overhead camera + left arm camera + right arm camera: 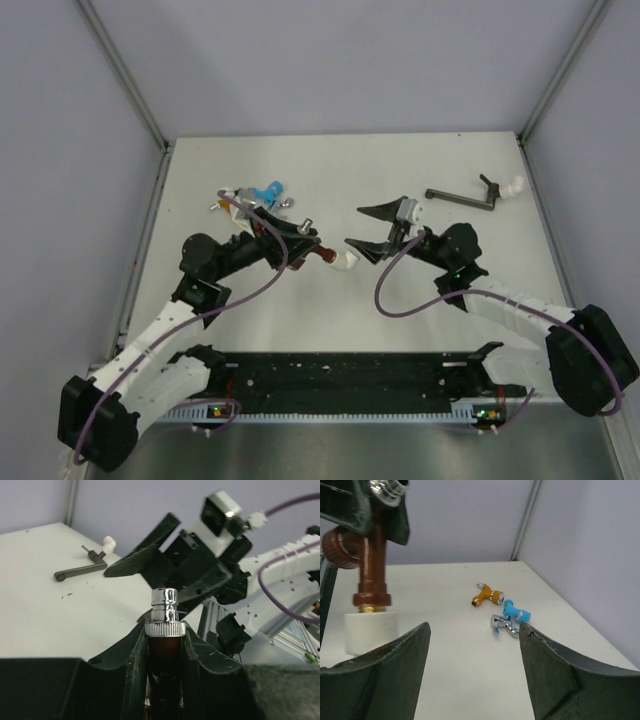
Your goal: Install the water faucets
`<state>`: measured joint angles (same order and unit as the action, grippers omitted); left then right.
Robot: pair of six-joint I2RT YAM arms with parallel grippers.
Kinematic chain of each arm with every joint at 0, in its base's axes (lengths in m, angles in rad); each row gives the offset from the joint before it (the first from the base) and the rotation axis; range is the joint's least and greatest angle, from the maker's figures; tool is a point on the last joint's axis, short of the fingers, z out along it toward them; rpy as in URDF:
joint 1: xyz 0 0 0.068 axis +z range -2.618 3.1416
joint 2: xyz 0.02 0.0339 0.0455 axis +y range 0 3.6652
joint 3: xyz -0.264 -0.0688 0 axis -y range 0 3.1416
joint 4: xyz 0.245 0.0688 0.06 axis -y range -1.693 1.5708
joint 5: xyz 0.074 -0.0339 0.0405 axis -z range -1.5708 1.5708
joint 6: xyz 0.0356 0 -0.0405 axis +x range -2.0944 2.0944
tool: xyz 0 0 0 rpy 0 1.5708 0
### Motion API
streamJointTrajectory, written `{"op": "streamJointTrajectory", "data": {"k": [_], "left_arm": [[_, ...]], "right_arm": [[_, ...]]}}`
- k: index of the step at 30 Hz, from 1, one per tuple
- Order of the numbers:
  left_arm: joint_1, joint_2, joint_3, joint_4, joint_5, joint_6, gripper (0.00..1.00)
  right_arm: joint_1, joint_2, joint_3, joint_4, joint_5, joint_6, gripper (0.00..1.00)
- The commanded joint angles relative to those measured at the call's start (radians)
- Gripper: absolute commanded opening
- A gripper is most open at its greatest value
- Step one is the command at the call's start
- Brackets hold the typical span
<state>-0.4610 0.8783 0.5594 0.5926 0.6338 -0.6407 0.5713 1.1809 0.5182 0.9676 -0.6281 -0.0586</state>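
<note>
My left gripper (pixel 318 248) is shut on the dark red-brown faucet (pixel 165 655); its silvery tip (pixel 165 605) sticks out past the fingertips. In the right wrist view this faucet (pixel 371 565) stands upright, screwed into a white elbow fitting (pixel 370 632) that hangs in the air above the table. My right gripper (pixel 357 227) is open and empty, just right of the fitting (pixel 346 261) and facing it. The orange faucet (pixel 485 596), the light blue faucet (pixel 516 612) and a silvery grey one (pixel 502 624) lie loose on the table at the back left.
A dark crank-shaped bar (pixel 462 197) with a white fitting (pixel 513 186) on its end lies at the back right. Grey walls enclose the white table (pixel 330 160) on three sides. A black rail (pixel 340 375) runs along the near edge.
</note>
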Motion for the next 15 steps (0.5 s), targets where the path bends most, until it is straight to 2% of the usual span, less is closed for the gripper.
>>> {"op": "streamJointTrajectory", "data": {"k": [1, 7, 12, 15], "left_arm": [[-0.002, -0.074, 0.027, 0.202, 0.239, 0.079, 0.00], [-0.001, -0.118, 0.025, 0.113, 0.130, 0.118, 0.00], [-0.002, -0.107, 0.031, 0.015, -0.090, 0.075, 0.00], [-0.004, -0.105, 0.019, -0.011, -0.285, -0.008, 0.00]], "right_arm": [[-0.021, 0.003, 0.052, -0.128, -0.029, 0.032, 0.71], [-0.022, -0.082, 0.045, -0.168, 0.036, -0.009, 0.74], [-0.021, -0.226, 0.043, -0.293, 0.093, -0.135, 0.79], [-0.010, -0.265, -0.003, -0.247, 0.067, -0.158, 0.80]]}}
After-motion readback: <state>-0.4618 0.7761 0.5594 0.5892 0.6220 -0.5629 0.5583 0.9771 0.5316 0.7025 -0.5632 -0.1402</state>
